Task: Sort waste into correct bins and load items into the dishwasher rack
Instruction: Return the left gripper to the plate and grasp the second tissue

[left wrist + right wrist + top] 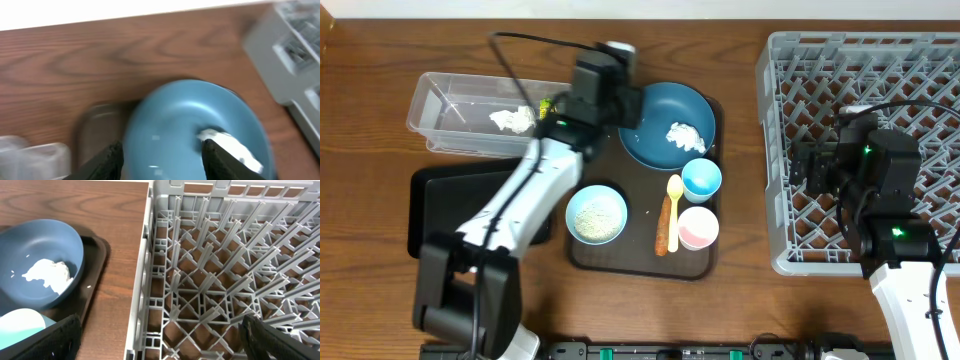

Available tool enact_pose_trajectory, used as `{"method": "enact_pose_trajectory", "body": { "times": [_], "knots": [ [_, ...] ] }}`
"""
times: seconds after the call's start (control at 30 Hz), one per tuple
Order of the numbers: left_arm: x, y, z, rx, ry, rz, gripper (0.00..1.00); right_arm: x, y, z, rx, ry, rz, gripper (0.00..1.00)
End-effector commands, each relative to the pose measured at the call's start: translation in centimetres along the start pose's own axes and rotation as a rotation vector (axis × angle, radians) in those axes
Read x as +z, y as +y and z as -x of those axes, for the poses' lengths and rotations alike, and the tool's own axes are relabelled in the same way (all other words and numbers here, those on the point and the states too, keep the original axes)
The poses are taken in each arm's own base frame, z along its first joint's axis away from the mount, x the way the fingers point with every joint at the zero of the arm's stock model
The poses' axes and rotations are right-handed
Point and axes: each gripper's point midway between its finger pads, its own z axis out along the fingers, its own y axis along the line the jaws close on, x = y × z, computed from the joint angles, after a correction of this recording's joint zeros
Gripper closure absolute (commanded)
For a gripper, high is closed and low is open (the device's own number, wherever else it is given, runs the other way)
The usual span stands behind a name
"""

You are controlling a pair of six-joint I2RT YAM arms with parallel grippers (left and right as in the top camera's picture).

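Observation:
My left gripper (625,105) (162,162) is open and empty, over the left rim of the dark blue plate (670,115) (170,125). A crumpled white tissue (685,137) (235,150) lies on the plate by the right finger. The clear tub (460,110) holds another tissue (512,120) and the green-yellow wrapper (548,104). The black bin (430,215) lies below it. The light blue bowl (597,214) holds rice. The light blue cup (701,179), pink cup (698,228), yellow spoon (673,200) and carrot piece (664,232) lie on the tray. My right gripper (810,165) (160,345) is open and empty over the left side of the grey rack (860,60) (210,280).
The flat brown tray (640,262) carries the plate, bowl, cups, spoon and carrot. Bare wooden table lies between the tray and the rack. The left arm reaches up from the front left across the black bin.

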Motion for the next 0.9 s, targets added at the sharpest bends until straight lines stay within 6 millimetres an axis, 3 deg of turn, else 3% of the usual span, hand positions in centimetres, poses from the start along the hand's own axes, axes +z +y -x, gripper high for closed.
{"method": "enact_pose_trajectory", "body": {
  "times": [0.0,0.27,0.57,0.73,0.77,0.87],
  "knots": [
    [2.6,-2.4,-2.6,0.028,0.066,-0.043,0.45,-0.3,0.5,0.8,-0.018,-0.016,0.013,0.01],
    [6.1,-5.2,-6.7,0.071,0.146,-0.084,0.41,-0.3,0.5,0.8,-0.018,-0.013,0.013,0.01],
    [8.5,-5.4,-10.5,0.034,0.232,-0.078,0.40,-0.3,0.5,0.6,-0.017,-0.006,0.012,0.01],
    [8.9,-5.5,-11.1,0.030,0.246,-0.077,0.41,-0.3,0.5,0.6,-0.017,-0.006,0.012,0.01],
    [8.9,-5.5,-11.1,0.030,0.246,-0.078,0.42,-0.3,0.5,0.6,-0.017,-0.006,0.012,0.01],
    [8.9,-5.7,-11.2,0.033,0.248,-0.081,0.59,-0.3,0.5,0.6,-0.017,-0.006,0.012,0.01]
  ]
}}
